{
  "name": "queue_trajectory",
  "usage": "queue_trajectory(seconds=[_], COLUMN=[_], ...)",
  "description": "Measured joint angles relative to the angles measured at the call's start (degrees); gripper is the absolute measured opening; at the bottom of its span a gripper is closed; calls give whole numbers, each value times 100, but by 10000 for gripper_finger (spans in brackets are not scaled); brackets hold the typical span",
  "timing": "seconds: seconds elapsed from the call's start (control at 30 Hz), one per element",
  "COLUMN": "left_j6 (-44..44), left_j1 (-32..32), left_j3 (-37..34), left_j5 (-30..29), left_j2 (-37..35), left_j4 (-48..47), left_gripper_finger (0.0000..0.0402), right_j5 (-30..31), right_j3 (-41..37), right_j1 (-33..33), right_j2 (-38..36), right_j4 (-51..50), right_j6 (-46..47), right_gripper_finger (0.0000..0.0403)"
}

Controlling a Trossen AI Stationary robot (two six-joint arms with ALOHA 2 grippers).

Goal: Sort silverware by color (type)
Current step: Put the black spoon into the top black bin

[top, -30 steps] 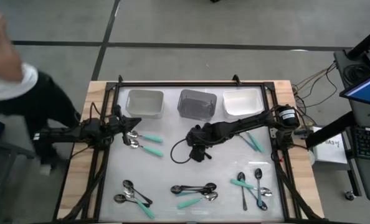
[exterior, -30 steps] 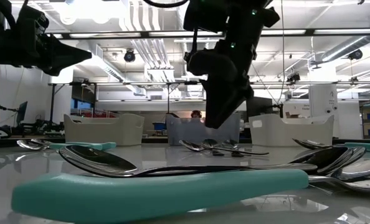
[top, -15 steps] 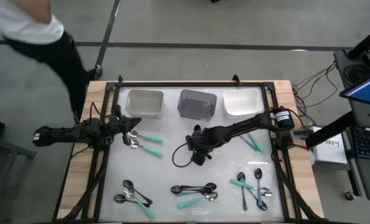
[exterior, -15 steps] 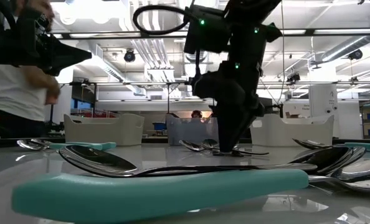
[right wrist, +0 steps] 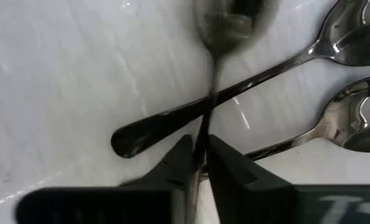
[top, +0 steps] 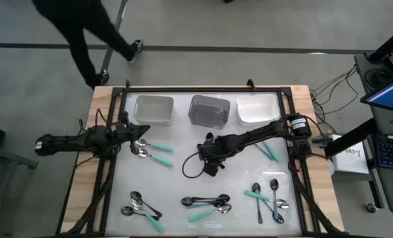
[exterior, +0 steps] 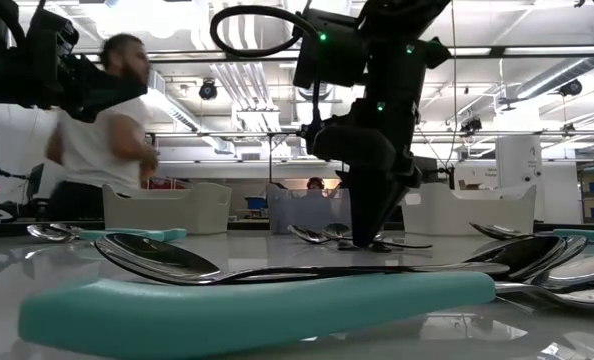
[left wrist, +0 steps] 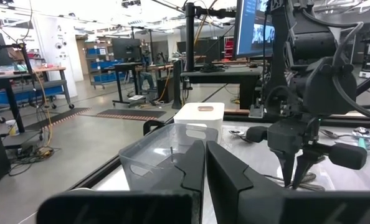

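Overhead: we see the right gripper (top: pixel 210 162) down mid-counter, clear of the three rectangular bins (top: pixel 210 110); the left gripper (top: pixel 135 137) waits closed over teal-handled spoons (top: pixel 151 152) at the counter's left.

Low view: right gripper's tip sits at the white counter (exterior: pixel 277 250) surface, among spoons.

Right wrist: jaws pinched nearly closed on the thin handle of a dark glossy spoon (right wrist: pixel 225 22) crossing another black spoon (right wrist: pixel 191 115). Handle grip suits lifting it free, we judge.

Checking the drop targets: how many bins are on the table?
3, in a row along the table's far edge: left bin, middle bin, right bin. None look hidden.
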Motion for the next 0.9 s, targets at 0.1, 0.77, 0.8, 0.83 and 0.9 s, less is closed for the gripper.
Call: queue_trajectory(seconds=[0.1, 0.77, 0.8, 0.83, 0.9], left_j6=[0, 0, 1, 2, 2], left_j1=[-1, -1, 0, 0, 1], left_j3=[0, 0, 0, 0, 1], left_j5=[0, -2, -1, 0, -2], left_j2=[-1, 0, -1, 0, 4], left_j4=[-1, -14, -18, -25, -25], left_gripper_finger=[0, 0, 0, 0, 0], right_j5=[-37, 785, 825, 841, 875], right_j3=[-2, 572, 642, 702, 800], right_j1=[-1, -448, -530, -639, -882], right_j2=[7, -965, -976, -996, -998], right_j4=[6, -79, -59, -16, -5], right_j6=[-38, -950, -1070, -1182, -1336], right_gripper_finger=[14, 10, 9, 9, 9])
